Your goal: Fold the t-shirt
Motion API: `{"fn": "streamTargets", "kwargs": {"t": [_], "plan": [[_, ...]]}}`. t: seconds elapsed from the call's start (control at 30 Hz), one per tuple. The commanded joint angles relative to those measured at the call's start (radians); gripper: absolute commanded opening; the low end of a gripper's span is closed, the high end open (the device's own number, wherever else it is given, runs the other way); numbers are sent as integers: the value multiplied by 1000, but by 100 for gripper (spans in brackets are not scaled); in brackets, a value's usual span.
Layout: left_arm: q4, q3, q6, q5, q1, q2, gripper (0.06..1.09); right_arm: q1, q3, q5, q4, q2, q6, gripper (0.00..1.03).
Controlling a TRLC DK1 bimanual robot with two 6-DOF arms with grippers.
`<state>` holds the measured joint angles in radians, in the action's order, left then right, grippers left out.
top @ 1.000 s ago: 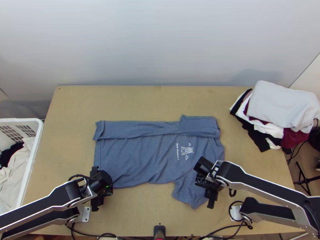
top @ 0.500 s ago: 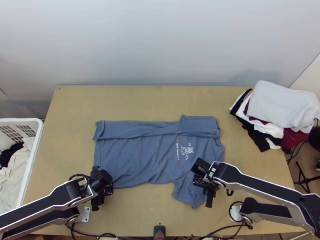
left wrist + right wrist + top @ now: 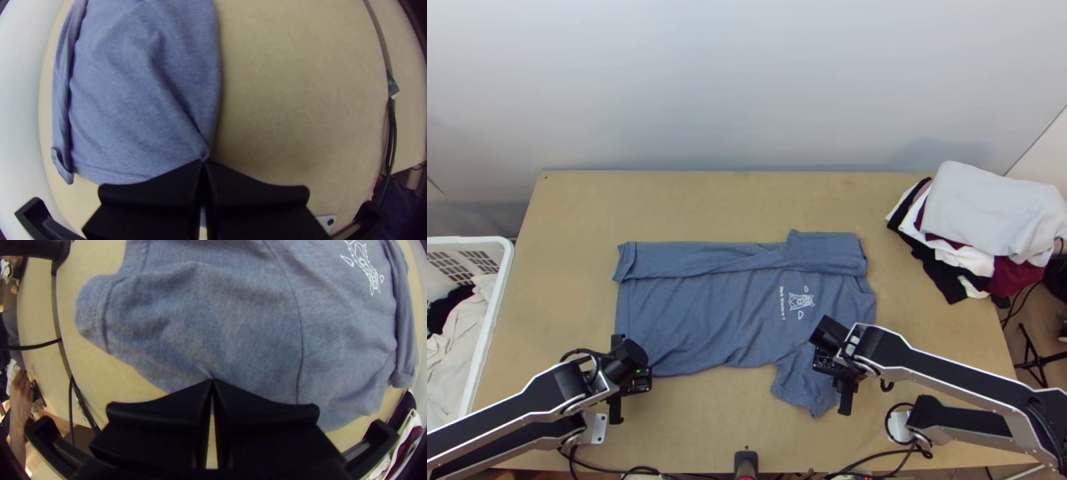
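Observation:
In the top view the blue t-shirt lies front up, its far side folded inward in a long strip, the near sleeve spread toward the table's near edge. My left gripper is at the hem's near corner; in the left wrist view this gripper is shut on that corner of the shirt. Over by the near sleeve stands my right gripper. The right wrist view has the gripper with its tips together, pinching the sleeve's edge between cuff and shoulder seam.
A pile of clothes rests at the table's far right corner. Left of the table stands a white basket with clothes in it. Bare wood lies beyond the shirt. Cables run along the near edge.
My right gripper has shifted slightly to the left in the top view. The left gripper has barely moved, and the shirt lies as before.

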<state>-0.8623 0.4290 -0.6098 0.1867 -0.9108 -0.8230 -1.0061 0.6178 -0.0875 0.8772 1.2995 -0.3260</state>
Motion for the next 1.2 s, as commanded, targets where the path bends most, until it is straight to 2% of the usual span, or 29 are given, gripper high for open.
{"fn": "streamTargets", "kwargs": {"t": [0.0, 0.17, 0.23, 0.5, 0.7, 0.83, 0.9, 1.17], "plan": [[-47, 40, -18, -85, 64, 19, 10, 1, 19, -43, 22, -16, 1, 3], [-130, 145, -16, -165, 158, 2, 10, 27, 66, -109, 105, -62, -1, 3], [-144, 171, -16, -165, 184, 2, 10, 54, 77, -129, 132, -89, -10, 3], [-136, 186, -93, -196, 319, -13, 10, 176, 102, -129, 163, -187, -58, 3], [-126, 217, -108, -213, 340, -50, 10, 189, 155, -129, 207, -201, -85, 3], [-126, 290, -131, -222, 406, -91, 10, 293, 240, -130, 272, -193, -146, 3], [-122, 309, -169, -263, 481, -123, 10, 345, 272, -130, 282, -187, -176, 3], [-44, 395, -239, -317, 667, -260, 10, 520, 418, -139, 310, -83, -274, 3]]}}
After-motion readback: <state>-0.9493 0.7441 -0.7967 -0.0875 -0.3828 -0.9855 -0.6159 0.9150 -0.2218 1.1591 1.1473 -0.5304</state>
